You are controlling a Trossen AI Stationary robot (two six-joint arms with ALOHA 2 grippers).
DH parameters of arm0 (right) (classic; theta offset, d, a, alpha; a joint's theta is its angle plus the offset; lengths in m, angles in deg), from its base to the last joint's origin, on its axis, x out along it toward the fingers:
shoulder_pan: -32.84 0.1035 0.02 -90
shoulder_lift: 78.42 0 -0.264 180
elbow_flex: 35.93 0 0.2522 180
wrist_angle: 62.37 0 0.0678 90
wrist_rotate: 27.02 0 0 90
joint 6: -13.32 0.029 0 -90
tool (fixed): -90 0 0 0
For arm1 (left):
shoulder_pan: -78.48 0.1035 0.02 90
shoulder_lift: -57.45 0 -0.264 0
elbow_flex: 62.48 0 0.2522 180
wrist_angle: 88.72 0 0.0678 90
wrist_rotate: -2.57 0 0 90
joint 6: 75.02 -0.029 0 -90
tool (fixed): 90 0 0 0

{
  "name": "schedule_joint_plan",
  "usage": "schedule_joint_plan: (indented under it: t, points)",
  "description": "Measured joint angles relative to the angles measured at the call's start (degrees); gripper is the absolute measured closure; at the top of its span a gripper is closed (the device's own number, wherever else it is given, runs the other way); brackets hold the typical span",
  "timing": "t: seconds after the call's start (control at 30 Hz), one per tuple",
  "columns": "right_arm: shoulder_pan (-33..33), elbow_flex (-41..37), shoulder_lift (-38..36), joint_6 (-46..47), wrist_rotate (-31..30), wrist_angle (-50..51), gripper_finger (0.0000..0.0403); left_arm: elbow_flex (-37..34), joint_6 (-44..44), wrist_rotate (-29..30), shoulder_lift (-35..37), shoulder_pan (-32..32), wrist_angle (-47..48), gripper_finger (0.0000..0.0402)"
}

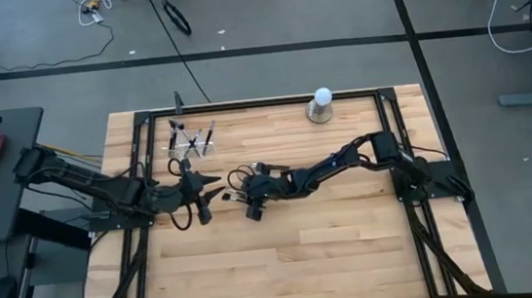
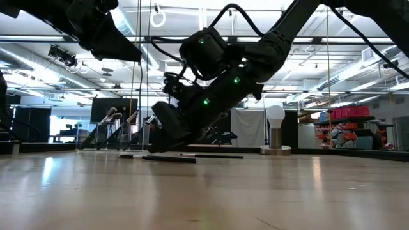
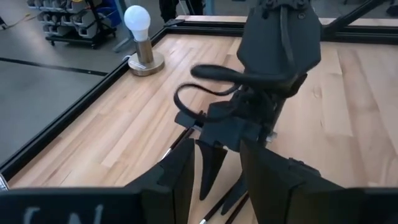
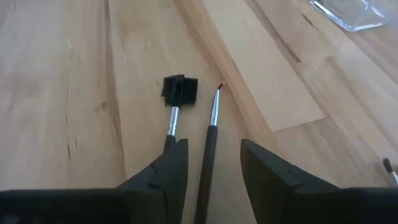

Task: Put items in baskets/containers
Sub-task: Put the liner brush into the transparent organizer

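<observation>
Two black-handled makeup brushes lie side by side on the wood in the right wrist view, a thin one [image 4: 213, 124] and a flat-headed one [image 4: 180, 91]. My right gripper [image 4: 214, 146] is open and slants down low over them. Its fingers stand either side of the thin brush's handle, and the flat brush's handle runs under one finger. The clear holder [image 1: 192, 139] stands at the far left with several brushes upright in it. My left gripper [image 1: 214, 195] hovers open just left of the right gripper [image 1: 249, 201], with nothing between its fingers.
A white light bulb on a round metal base [image 1: 321, 104] stands near the table's far edge. Another brush tip [image 4: 388, 165] lies toward the holder [image 4: 351, 12]. A black frame runs round the table. The near half of the wood is bare.
</observation>
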Motion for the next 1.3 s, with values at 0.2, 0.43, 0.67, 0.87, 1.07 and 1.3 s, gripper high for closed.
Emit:
schedule_joint_plan:
  t: [0.2,0.43,0.67,0.87,1.07,1.3]
  points:
    - [-0.31,0.02,1.91,-1.06,-1.84,-1.56,0.0270,0.00,0.00,0.00,0.00,0.02,0.31,0.0266]
    - [-0.86,0.16,3.03,-1.18,-1.38,-1.68,0.0313,0.00,0.79,0.00,0.00,0.02,0.61,0.0266]
    - [-0.97,-0.94,3.65,-3.15,-1.44,-2.25,0.0386,0.00,0.79,-0.02,0.00,0.02,0.67,0.0266]
    - [-1.12,-7.42,3.15,-1.25,-5.01,-10.07,0.0388,0.00,1.05,-0.02,0.00,0.02,2.90,0.0266]
    - [0.29,-20.94,-1.46,2.63,-6.57,-28.78,0.0394,-0.02,1.92,-0.07,-0.02,0.02,4.79,0.0266]
    - [4.90,-34.08,-9.30,1.81,-5.99,-51.88,0.0394,-0.02,0.20,-0.69,-3.98,-0.52,2.13,0.0266]
